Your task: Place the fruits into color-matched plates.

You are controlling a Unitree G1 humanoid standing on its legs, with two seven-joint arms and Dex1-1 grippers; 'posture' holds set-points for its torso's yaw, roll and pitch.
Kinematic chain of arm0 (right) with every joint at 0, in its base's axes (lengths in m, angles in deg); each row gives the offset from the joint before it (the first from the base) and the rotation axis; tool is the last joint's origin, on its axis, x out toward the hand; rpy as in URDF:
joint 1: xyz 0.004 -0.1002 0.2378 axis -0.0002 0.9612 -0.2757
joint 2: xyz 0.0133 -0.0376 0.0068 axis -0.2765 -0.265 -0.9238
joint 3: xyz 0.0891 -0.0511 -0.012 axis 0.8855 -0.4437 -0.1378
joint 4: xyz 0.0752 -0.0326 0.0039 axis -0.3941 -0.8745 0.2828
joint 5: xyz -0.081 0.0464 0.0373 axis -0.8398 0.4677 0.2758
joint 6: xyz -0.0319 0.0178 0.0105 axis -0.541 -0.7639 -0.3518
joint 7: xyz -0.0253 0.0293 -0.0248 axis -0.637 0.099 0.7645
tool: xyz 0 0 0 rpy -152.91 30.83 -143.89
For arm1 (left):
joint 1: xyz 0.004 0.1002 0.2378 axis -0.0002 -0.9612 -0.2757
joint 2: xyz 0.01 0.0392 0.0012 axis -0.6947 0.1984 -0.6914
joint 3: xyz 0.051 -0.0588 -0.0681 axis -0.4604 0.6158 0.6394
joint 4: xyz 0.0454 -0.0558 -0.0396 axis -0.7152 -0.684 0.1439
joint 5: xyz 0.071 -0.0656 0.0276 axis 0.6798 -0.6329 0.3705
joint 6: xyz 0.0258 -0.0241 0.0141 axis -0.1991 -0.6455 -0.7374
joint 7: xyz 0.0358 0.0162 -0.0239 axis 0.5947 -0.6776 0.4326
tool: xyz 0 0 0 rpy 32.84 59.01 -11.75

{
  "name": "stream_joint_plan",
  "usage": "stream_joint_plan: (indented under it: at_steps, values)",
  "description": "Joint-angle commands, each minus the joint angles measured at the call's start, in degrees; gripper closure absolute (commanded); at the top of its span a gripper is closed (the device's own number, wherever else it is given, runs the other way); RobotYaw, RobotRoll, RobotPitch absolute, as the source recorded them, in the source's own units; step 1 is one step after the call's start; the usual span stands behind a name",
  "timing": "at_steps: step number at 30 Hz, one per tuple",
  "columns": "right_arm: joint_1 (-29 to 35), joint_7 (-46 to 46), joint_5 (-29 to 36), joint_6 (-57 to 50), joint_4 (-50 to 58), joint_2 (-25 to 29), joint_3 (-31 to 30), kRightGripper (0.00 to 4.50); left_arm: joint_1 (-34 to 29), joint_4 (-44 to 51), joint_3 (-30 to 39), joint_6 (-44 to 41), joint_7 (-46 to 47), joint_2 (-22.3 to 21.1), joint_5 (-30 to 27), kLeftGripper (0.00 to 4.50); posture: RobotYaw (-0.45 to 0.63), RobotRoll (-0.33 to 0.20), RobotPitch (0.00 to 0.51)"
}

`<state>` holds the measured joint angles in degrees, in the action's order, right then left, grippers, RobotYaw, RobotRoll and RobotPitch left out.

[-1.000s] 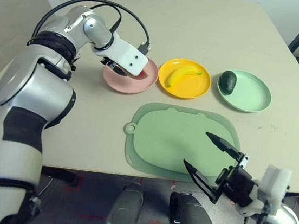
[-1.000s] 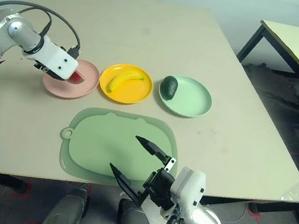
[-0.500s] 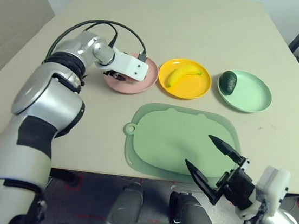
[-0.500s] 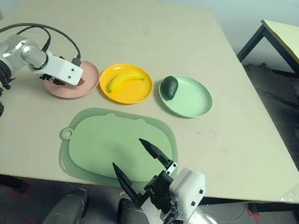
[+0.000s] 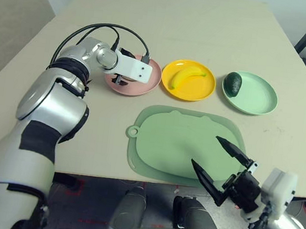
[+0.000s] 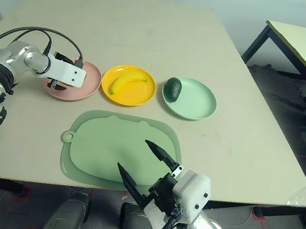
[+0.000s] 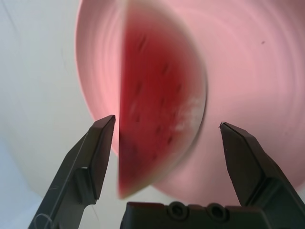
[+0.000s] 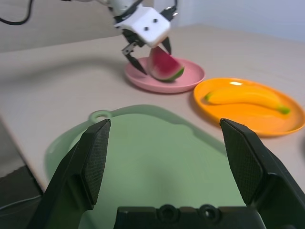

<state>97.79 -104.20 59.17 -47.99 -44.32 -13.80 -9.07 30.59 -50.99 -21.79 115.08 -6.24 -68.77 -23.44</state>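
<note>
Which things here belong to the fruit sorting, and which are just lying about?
Job:
watermelon on pink plate
banana on yellow plate
avocado on green plate
left gripper, open around the watermelon

Lying about:
cutting board
right gripper, open over its near edge

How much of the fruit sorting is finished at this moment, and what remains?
Done: the banana lies in the yellow plate and the avocado in the green plate. In hand: the watermelon wedge sits on the pink plate, with the left gripper open around it, not clamping. The right gripper is open over the cutting board. Left: probably only withdrawing the left arm.
</note>
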Motion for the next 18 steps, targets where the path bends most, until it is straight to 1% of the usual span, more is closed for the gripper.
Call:
stream_joint_plan:
  at_steps: [1,3,5,7,9,11,13,18]
  values:
    - [-3.63,0.55,0.21,-2.24,-3.64,1.01,2.90,0.00,0.49,-0.09,3.15,0.46,-1.48,-1.08,-1.61,0.02,0.08,0.000,0.125]
    - [-8.18,0.25,-0.63,-3.10,-6.59,1.83,3.82,0.00,0.31,0.05,7.76,-0.22,-4.63,-1.42,-5.90,0.02,0.07,0.000,0.127]
    - [-13.83,1.67,-1.12,-4.80,-10.00,2.06,5.52,0.00,-0.03,0.43,13.85,-1.23,-9.78,-1.51,-11.81,0.02,0.08,0.000,0.130]
    - [-18.97,3.54,-0.02,-7.26,-13.08,1.97,8.00,0.00,-0.43,1.19,19.36,-2.19,-15.36,-1.91,-17.19,0.02,0.09,0.000,0.130]
    - [-22.50,4.95,0.48,-9.45,-16.05,2.36,10.55,0.00,-1.27,2.29,22.73,-2.51,-19.75,-2.87,-20.43,0.02,0.12,0.000,0.129]
    - [-24.16,5.79,0.44,-10.97,-18.70,2.95,12.89,0.00,-2.93,3.69,24.16,-1.80,-23.20,-4.21,-21.94,0.02,0.15,0.000,0.128]
    - [-24.38,6.61,0.21,-11.96,-20.34,3.39,15.17,0.00,-5.05,5.28,26.41,-2.30,-26.33,-5.22,-24.65,0.02,0.16,0.000,0.129]
    - [-22.06,9.37,1.34,-14.60,-19.84,2.68,20.44,0.00,-11.18,10.59,33.24,-7.92,-30.17,-6.41,-32.89,0.02,0.18,0.000,0.141]
